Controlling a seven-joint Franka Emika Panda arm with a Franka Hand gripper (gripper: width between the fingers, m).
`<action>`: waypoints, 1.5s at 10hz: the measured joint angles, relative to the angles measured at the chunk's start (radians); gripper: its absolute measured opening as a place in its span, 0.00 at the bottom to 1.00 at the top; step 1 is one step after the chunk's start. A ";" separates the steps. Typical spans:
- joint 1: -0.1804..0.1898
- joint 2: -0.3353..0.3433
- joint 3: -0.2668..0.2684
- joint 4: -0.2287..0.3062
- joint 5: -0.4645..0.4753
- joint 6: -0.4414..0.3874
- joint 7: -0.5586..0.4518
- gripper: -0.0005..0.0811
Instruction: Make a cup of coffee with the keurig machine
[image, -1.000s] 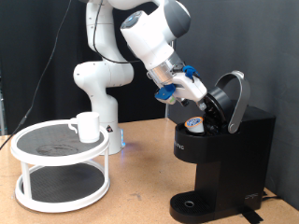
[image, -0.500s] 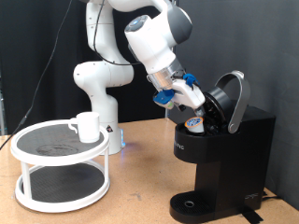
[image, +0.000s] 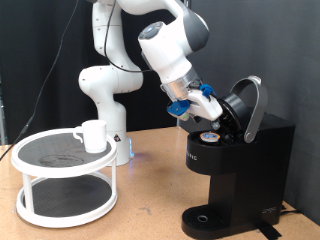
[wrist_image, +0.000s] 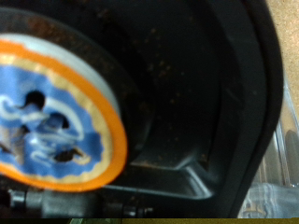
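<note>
- Currently, gripper (image: 212, 108): poised at the open top of the keurig machine (image: 235, 170), just above the pod; its fingers are open.
- Coffee pod (wrist_image: 51, 112): seated in the brewer's chamber, blue-and-orange foil top, lid (image: 248, 105) raised behind it.
- Cup (image: 93, 135): white, upright on the round two-tier stand (image: 62, 180), at the exterior view's left, well apart from the machine.
- Counter (image: 150, 215): wooden, carries stand and machine.

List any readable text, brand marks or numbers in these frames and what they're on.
Nothing reads clearly.
keurig machine: silver lettering on its front, too small to read in the exterior view.
coffee pod seated in the open machine: blue, white and orange foil with a printed pattern, blurred in the wrist view, no legible words.
cup, rack, gripper: no markings visible.
</note>
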 joint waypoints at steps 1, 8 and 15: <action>0.000 0.006 0.003 -0.001 0.000 0.003 0.000 0.91; -0.010 -0.064 -0.024 -0.031 0.127 0.060 -0.079 0.91; -0.054 -0.127 -0.127 0.103 0.176 -0.156 0.072 0.91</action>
